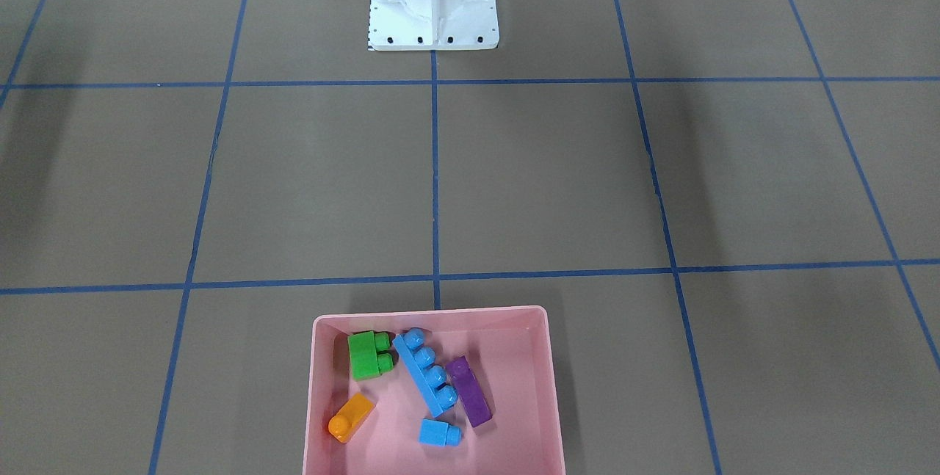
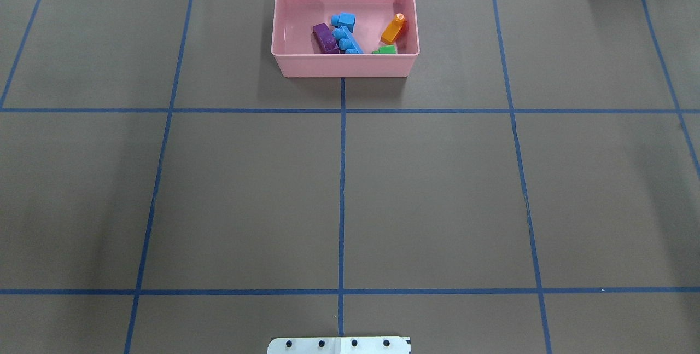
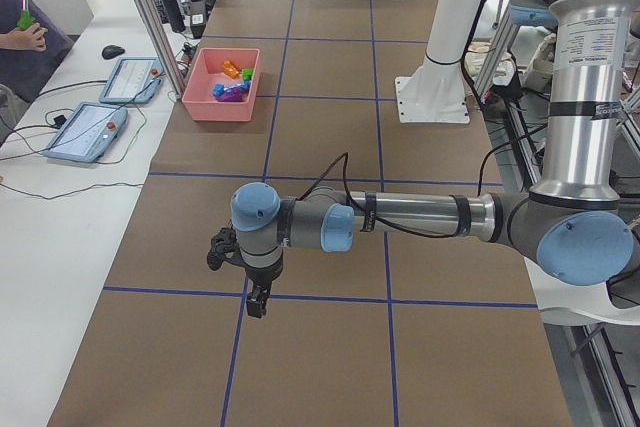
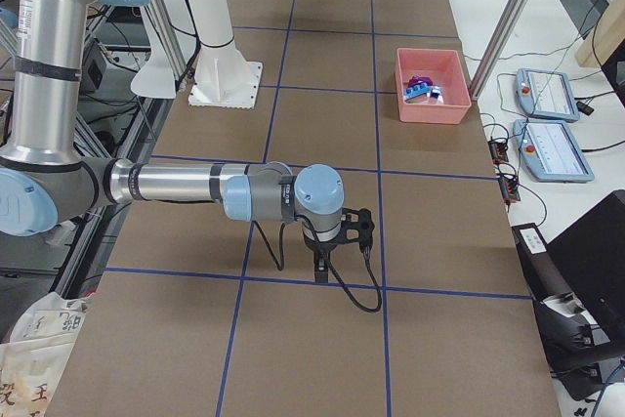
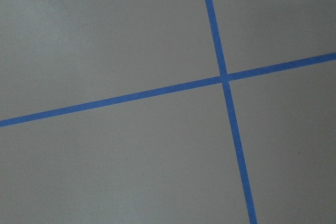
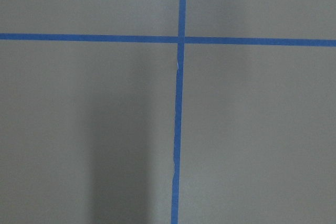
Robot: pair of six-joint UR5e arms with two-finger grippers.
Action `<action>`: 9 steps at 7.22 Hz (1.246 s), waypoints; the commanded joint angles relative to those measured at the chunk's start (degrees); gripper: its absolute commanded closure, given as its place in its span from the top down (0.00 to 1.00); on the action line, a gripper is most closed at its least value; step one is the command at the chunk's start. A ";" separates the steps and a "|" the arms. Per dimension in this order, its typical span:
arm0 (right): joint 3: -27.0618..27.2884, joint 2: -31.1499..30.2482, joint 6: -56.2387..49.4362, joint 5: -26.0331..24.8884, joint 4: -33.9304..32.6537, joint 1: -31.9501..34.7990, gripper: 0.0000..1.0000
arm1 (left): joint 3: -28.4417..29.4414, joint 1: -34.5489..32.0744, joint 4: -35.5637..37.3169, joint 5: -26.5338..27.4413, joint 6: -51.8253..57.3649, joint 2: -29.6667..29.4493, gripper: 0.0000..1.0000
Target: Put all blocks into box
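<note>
The pink box [image 1: 514, 357] stands at the table edge far from the robot, and it also shows in the overhead view [image 2: 344, 65]. Inside it lie the green block [image 1: 369, 355], the long blue block [image 1: 427, 372], the purple block [image 1: 471, 392], the orange block [image 1: 351, 417] and the small blue block [image 1: 439, 432]. My left gripper [image 3: 257, 302] hangs over bare table far from the box. My right gripper [image 4: 320, 271] does the same at the other end. Both show only in the side views, so I cannot tell whether they are open or shut.
The white robot base [image 1: 433, 20] stands at the table's middle on the robot's side. Blue tape lines [image 2: 342, 179] cross the brown table. Tablets [image 3: 100, 117] and cables lie on the bench beside the box. A person [image 3: 20, 27] stands there.
</note>
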 commanded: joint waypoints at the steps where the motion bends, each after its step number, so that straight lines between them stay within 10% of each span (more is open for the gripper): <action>1: -1.93 -0.03 0.25 0.64 2.60 0.05 1.00 | 0.11 0.00 0.07 -0.19 0.01 -0.02 1.00; 9: -1.67 0.15 0.34 0.91 2.60 -0.03 1.00 | -0.42 0.08 -0.55 -7.23 -10.00 0.15 1.00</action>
